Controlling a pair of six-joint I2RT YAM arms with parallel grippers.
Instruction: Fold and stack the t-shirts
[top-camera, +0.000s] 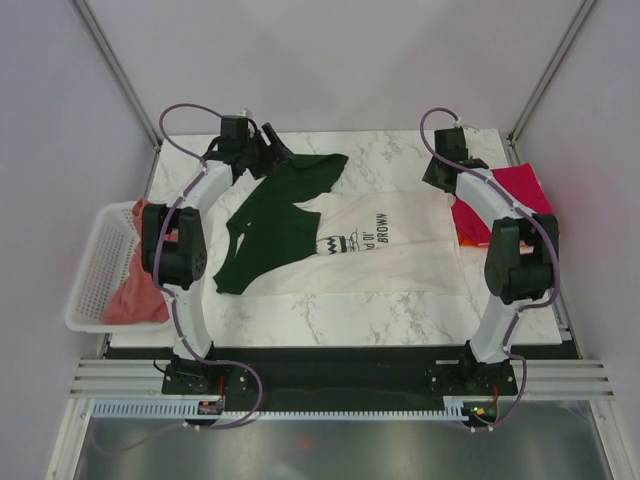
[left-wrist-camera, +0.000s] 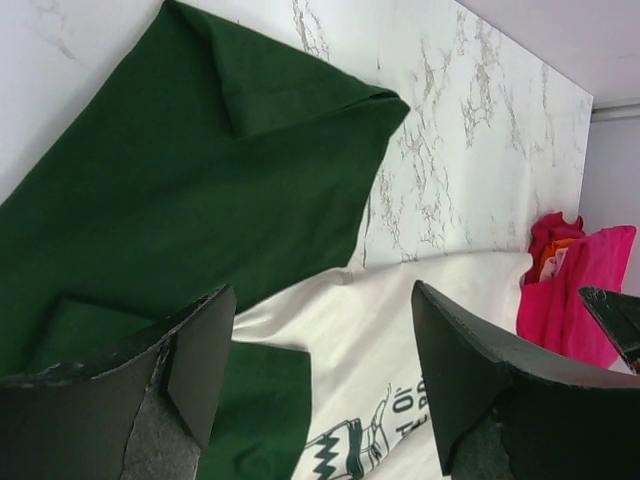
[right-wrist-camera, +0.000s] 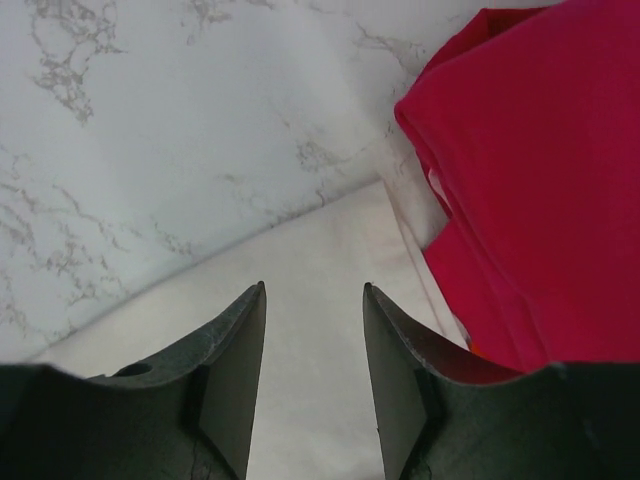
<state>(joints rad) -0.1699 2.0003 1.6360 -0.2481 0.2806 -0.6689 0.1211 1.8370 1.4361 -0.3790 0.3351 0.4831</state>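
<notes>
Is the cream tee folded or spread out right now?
Partly folded: the cream tee lies across the table, near side folded over part of the print, green sleeves splayed left.

White marbled tabletop (top-camera: 350, 310). A cream t-shirt with dark green sleeves (top-camera: 400, 250) lies partly folded across its middle; a magenta t-shirt (top-camera: 520, 188) rests at the right edge.

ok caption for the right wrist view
Open right gripper above a corner of the cream t-shirt, magenta t-shirt beside, on marble table.
</notes>
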